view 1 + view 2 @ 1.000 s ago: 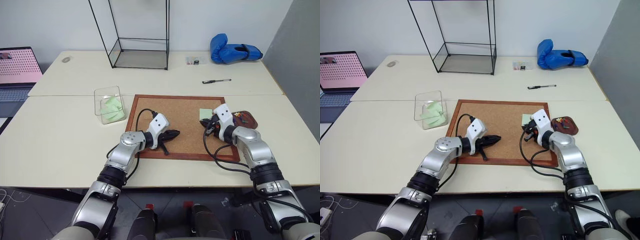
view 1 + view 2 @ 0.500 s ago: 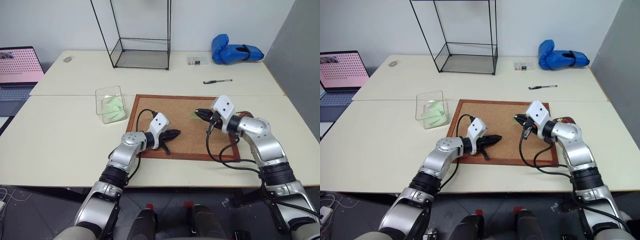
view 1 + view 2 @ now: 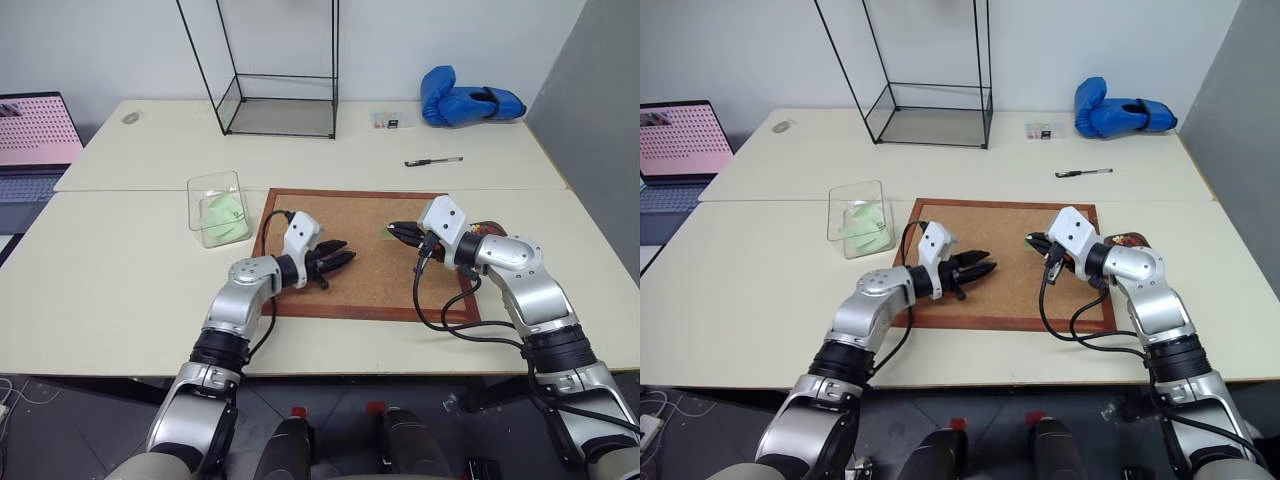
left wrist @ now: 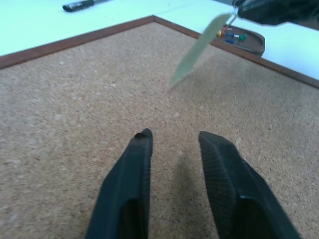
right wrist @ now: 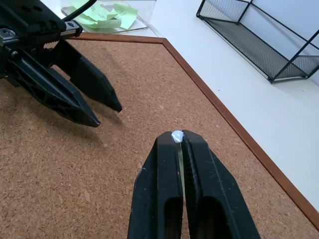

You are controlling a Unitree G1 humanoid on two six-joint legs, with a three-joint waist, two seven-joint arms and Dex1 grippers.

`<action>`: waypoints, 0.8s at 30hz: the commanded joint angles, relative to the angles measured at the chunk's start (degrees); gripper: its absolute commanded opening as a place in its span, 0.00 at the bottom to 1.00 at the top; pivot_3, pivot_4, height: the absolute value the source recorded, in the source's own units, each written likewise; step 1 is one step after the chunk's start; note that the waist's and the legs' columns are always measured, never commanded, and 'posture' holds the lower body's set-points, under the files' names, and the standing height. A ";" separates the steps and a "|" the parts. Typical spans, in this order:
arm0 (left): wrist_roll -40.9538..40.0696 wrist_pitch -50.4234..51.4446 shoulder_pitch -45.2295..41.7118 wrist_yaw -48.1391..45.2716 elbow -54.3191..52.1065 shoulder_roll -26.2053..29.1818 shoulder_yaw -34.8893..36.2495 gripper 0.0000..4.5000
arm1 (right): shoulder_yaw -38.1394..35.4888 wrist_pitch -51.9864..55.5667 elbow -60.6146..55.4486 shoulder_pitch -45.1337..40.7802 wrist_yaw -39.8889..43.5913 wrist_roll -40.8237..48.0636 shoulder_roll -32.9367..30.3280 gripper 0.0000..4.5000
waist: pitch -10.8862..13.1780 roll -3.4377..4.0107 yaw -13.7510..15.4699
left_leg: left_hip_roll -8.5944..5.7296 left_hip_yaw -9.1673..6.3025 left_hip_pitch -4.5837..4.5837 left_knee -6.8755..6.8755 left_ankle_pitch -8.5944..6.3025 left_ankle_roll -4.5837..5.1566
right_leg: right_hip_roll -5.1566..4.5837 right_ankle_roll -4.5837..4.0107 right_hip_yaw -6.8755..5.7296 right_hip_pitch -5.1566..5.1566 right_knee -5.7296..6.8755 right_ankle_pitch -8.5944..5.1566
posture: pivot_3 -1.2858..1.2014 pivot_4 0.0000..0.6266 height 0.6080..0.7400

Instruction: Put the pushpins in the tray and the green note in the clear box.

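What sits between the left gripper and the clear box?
Bare cork, the cork board's wooden frame, then bare table, seen in the eye views. Nothing else lies between the left gripper and the clear box.

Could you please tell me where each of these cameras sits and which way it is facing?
Head views: look forward and down over the cork board; both arms show.
Left wrist view: looks along the open left gripper toward the green note and tray.
Right wrist view: looks along the right gripper, shut on the note, toward the clear box.
Shared: the board.
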 commanded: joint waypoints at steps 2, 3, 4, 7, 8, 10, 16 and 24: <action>-1.58 -0.89 -2.55 -0.48 -0.97 -1.41 0.72 0.63 | -0.54 -0.45 -2.84 -0.99 0.11 0.73 0.13 0.00 | 0.00 0.00 0.00 | 0.00 0.01 0.00 0.00 0.00 0.00 | 0.00 0.00 0.00 0.00 0.00 0.00 | 0.52 0.24 1.00; -1.52 -0.94 -2.62 -0.45 -0.98 -1.68 0.57 0.66 | -0.62 -0.40 -3.00 -0.99 0.14 0.78 0.10 0.00 | 0.00 -0.01 -0.01 | 0.00 0.00 0.00 0.00 0.00 0.00 | 0.00 0.00 0.00 0.00 0.00 0.00 | 0.52 0.24 1.00; -1.46 -1.04 -2.72 -0.48 -0.83 -1.81 0.53 0.69 | -0.63 -0.40 -2.98 -1.08 0.13 0.76 0.14 0.00 | 0.00 0.00 -0.05 | 0.00 0.01 0.00 0.00 0.00 0.00 | 0.00 0.00 0.00 0.00 0.00 0.00 | 0.52 0.24 1.00; 0.63 -3.99 -3.66 0.89 0.84 -2.45 -0.51 0.83 | -0.85 0.10 -4.04 -1.05 0.31 1.10 0.05 0.00 | 0.00 -0.01 -0.08 | 0.01 0.01 0.01 0.00 0.00 0.00 | 0.01 0.00 0.00 0.00 0.00 0.00 | 0.52 0.24 1.00; 1.16 -4.90 -4.11 1.10 1.65 -2.60 -0.80 0.87 | -0.90 0.37 -4.45 -1.07 0.37 1.27 0.07 0.00 | 0.00 -0.01 -0.08 | 0.01 0.01 0.01 0.00 0.00 0.00 | 0.01 0.00 0.00 -0.01 0.01 0.00 | 0.52 0.24 1.00; 2.19 -6.75 -5.28 1.30 3.49 -2.79 -1.32 0.95 | -1.03 1.17 -5.44 -1.13 0.53 1.80 0.17 0.00 | 0.01 -0.01 0.00 | 0.01 0.01 0.00 0.00 0.00 0.00 | 0.01 0.00 0.00 -0.01 0.01 0.00 | 0.52 0.24 1.00; 3.63 -10.64 -10.30 0.16 10.97 -4.13 -2.18 0.95 | -1.28 3.78 -7.91 -1.17 0.57 3.26 0.27 0.00 | 0.02 -0.03 -0.01 | 0.00 0.00 -0.03 0.00 0.00 0.00 | 0.01 0.00 -0.01 -0.01 -0.01 0.00 | 0.52 0.24 1.00; 4.21 -15.28 -15.78 -2.65 20.34 -6.38 -2.16 0.91 | -1.71 6.82 -10.29 -0.88 -0.34 4.60 0.73 0.00 | 0.03 -0.04 -0.09 | -0.01 0.00 -0.04 0.00 0.00 0.00 | 0.01 0.00 -0.02 -0.02 -0.01 0.00 | 0.52 0.24 1.00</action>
